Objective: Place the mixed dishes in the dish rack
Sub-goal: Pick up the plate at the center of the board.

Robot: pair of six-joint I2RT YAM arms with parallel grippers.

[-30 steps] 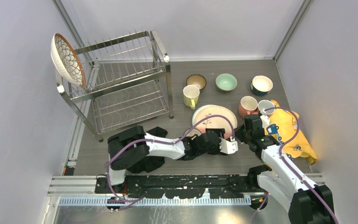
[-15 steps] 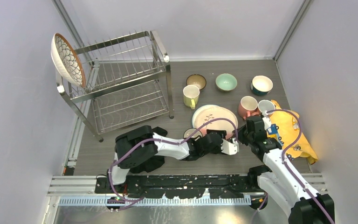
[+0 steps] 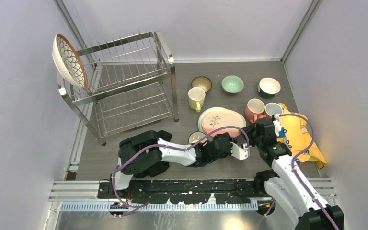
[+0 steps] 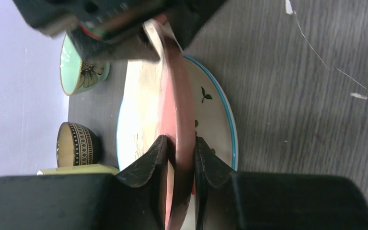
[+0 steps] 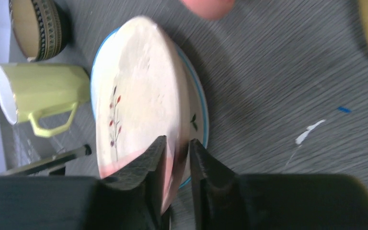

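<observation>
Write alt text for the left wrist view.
The left gripper clamps the rim of a pink-rimmed plate, seen edge-on and tilted up over a blue-rimmed plate on the grey table; the right gripper meets its far edge. A mint-green bowl, brown bowl and yellow mug sit at left.

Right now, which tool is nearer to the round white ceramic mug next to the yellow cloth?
Right. The right tool straddles the rim of the round pink-rimmed ceramic plate just short of the white mug; the left tool grips that plate farther away, more to the left.
</observation>
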